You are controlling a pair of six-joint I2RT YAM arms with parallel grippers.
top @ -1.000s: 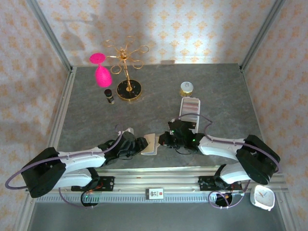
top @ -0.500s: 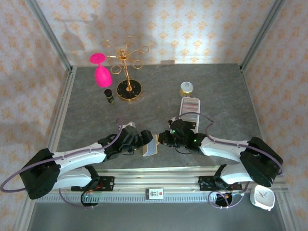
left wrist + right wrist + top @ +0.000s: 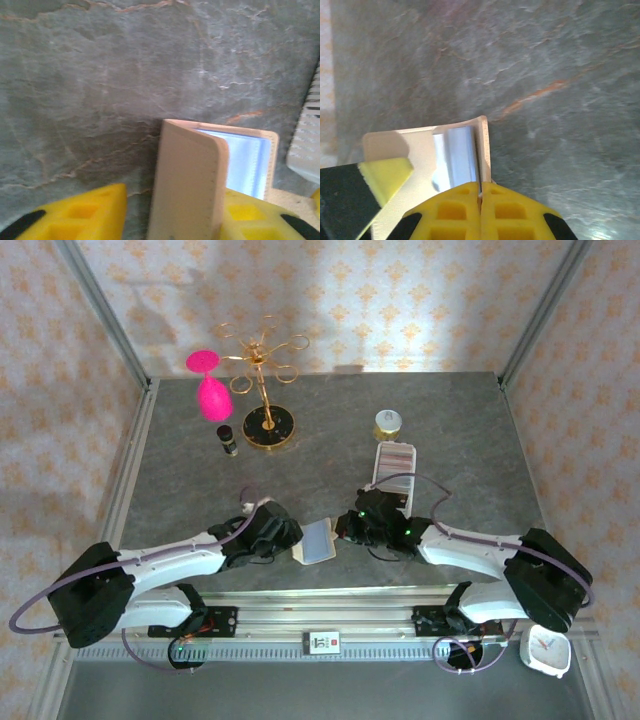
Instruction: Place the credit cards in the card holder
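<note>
Patterned wallpaper walls (image 3: 330, 300) surround a grey, seemingly stone tabletop (image 3: 330, 440).

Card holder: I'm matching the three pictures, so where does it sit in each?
Top external: card holder, low centre, over the grey veined table.
Left wrist: card holder bottom centre-right, standing open like a book.
Right wrist: card holder lower left, opened.
Shared landmark: the grey veined table.

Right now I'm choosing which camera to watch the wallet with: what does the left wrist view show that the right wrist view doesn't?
Left wrist: the wallet with its clear inner pockets facing the camera, one cover standing between the spread fingers of the left gripper, and the edge of the white tray. Right wrist: the right gripper shut on the wallet's edge. Both: the open beige wallet on the grey table.
</note>
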